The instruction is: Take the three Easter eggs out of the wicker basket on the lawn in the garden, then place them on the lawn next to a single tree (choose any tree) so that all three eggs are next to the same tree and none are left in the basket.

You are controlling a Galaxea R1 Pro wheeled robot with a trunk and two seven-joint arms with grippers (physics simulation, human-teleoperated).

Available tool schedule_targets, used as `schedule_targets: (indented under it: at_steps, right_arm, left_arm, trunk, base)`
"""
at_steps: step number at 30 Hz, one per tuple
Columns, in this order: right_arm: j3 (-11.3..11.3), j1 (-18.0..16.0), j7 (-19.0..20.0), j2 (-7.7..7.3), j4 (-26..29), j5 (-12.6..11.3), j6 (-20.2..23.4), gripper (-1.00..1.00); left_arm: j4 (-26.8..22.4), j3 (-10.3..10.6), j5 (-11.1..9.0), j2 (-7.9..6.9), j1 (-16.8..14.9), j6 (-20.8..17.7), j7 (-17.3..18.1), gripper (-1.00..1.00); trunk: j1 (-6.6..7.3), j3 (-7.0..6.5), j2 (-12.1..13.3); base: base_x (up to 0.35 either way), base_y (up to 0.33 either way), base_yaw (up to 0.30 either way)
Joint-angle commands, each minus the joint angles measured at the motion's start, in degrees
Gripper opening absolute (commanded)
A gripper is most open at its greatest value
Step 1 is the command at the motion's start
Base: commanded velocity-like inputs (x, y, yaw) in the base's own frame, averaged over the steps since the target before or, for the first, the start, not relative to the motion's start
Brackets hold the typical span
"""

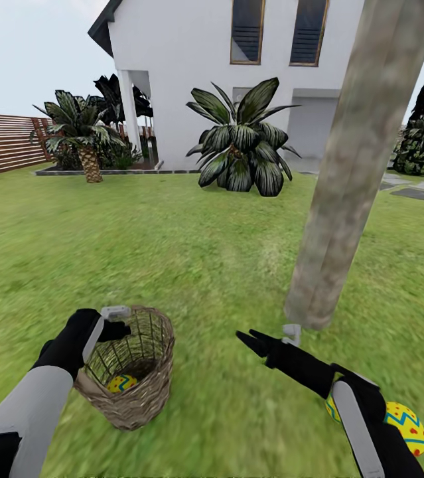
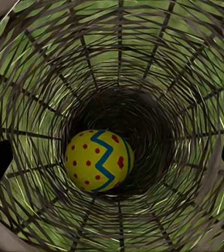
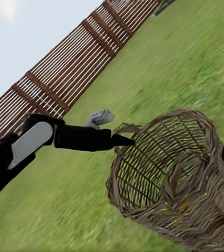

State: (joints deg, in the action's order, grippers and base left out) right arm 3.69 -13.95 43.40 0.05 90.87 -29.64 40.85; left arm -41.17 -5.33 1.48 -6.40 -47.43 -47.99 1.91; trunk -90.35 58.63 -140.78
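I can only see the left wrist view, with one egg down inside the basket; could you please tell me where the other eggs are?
Observer: One Easter egg lies on the lawn beside the right forearm. A yellow patch behind that arm may be another, but I cannot tell.
Operator: Is that near a tree?
Observer: Yes, the foot of the tree stands just beyond the right claw.
Operator: Is the wicker basket standing upright?
Observer: Yes, the wicker basket is upright, its mouth turned up, with the left claw at its rim.
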Motion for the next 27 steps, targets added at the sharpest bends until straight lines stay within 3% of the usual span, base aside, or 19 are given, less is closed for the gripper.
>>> schedule_targets:
  at_steps: [1,6,27]
  right_arm:
    - [0.5,0.0,1.0,0.02,0.0,-0.2,0.4,1.00]
    - [1.1,0.0,2.3,0.03,0.0,-0.2,0.4,1.00]
    - [1.2,0.0,2.7,0.04,0.0,-0.2,1.8,1.00]
  left_arm:
    - [-0.1,-0.1,0.2,0.04,0.0,-0.1,0.2,1.00]
    - [0.0,-0.1,0.2,0.07,0.0,0.1,0.2,1.00]
    - [0.0,0.0,0.2,0.08,0.0,1.1,0.2,1.00]
  trunk:
    - [-0.21,0.24,-0.4]
    - [-1.31,1.14,-2.4]
    - [-1.86,5.79,-2.7]
  base:
    - [0.000,0.000,0.000]
    - [0.000,0.000,0.000]
    - [0.000,0.000,0.000]
